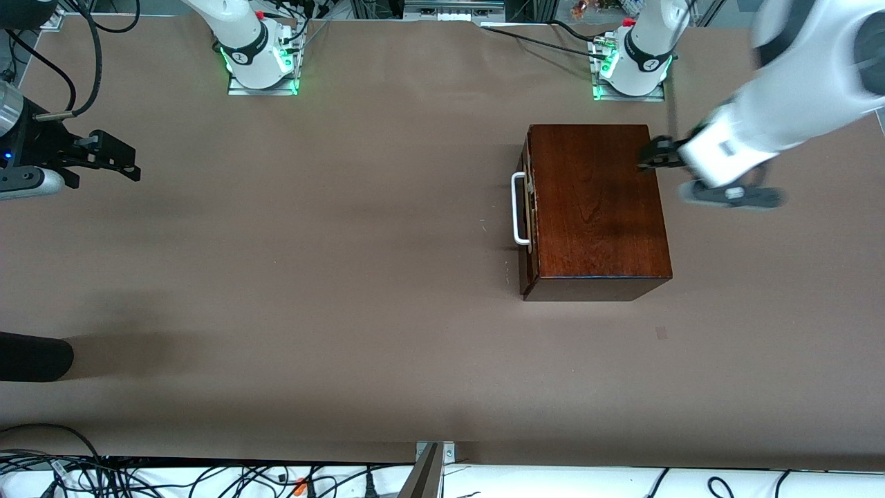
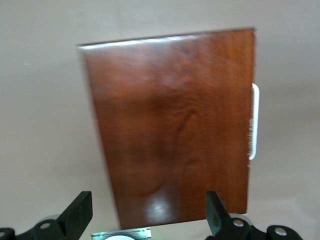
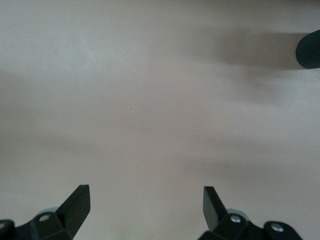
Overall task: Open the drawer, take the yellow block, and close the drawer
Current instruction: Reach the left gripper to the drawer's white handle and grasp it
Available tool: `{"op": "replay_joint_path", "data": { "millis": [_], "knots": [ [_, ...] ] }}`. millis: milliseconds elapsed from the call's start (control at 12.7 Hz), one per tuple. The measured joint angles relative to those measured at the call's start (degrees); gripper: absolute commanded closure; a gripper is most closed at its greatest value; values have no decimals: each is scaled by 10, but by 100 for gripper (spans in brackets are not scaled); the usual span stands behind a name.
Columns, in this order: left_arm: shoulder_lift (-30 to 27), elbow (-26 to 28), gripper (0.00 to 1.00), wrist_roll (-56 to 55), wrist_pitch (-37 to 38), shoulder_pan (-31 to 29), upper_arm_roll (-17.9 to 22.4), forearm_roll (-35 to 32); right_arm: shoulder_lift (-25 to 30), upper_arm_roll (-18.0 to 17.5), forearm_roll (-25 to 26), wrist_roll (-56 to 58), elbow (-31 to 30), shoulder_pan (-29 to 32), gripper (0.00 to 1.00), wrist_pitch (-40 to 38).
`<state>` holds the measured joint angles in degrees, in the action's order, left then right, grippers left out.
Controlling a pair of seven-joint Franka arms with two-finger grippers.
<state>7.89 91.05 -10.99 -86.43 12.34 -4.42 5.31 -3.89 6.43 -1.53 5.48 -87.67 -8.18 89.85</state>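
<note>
My left gripper (image 1: 648, 155) hung spread over the dark reddish-brown wooden box (image 1: 594, 207) (drawer (image 1: 528, 214) shut); my right gripper (image 1: 114, 158) waited agape, well apart from it.

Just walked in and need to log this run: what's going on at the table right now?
Nothing is being gripped yet. The left gripper hangs open over the edge of the wooden box at the left arm's end of the table. The drawer looks shut or nearly so, its white handle untouched and facing the right arm's end. The yellow block is not visible. The right gripper waits open over bare table at the right arm's end.
</note>
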Motion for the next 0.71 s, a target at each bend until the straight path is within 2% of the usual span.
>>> {"op": "replay_joint_path", "data": {
  "millis": [393, 708],
  "knots": [
    [119, -64, 0, -145, -47, 121, -4, -19, 0, 0, 0, 0, 0, 0, 0, 0],
    [192, -71, 0, -252, -89, 227, -4, -138, 0, 0, 0, 0, 0, 1, 0, 0]
  ]
}}
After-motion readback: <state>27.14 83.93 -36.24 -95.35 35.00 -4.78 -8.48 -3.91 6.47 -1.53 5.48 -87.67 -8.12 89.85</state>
